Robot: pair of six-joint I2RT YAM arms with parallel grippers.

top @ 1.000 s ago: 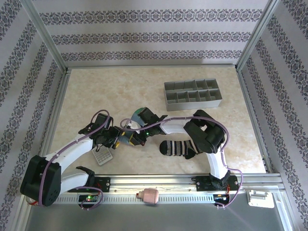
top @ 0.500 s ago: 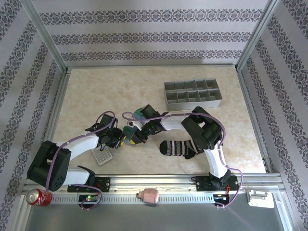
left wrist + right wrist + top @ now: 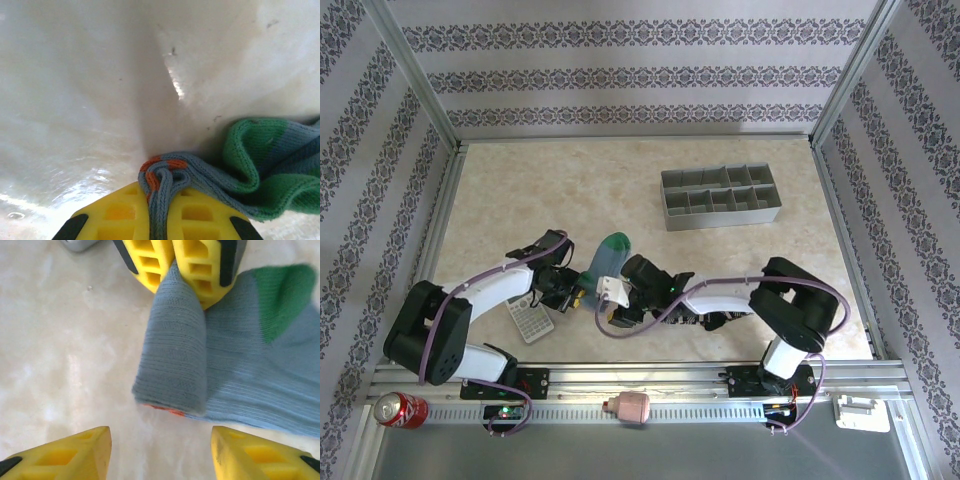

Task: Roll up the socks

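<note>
**Marbled tabletop, one sock part-rolled and pinned at its end**

Pale marbled tabletop (image 3: 520, 190) fills the space between patterned walls, with a grey compartment tray (image 3: 720, 197) at the far side and a calculator (image 3: 530, 318) near the left arm.

The blue-grey sock (image 3: 602, 262) lies near the middle of the table, green toe pointing away from the arm bases. Its cuff end is turned over into a short, loose roll with a little orange showing underneath. The left gripper (image 3: 160, 215) is clamped tight on one end of that roll, fabric bunched between its yellow fingers. The right gripper (image 3: 157, 455) sits just short of the roll's other end, its fingers spread wide with nothing between them. The black-and-white sock (image 3: 705, 320) lies flat and unrolled, partly under the right arm.

By my reading, the first sock is in the early turns of its roll, with most of its length flat towards the toe.

The next move probably calls for the right gripper to close on the free end of the roll. Both grippers would then turn it over towards the toe together, keeping the layers snug. With only one end held, the roll looks likely to slacken or skew.
</note>
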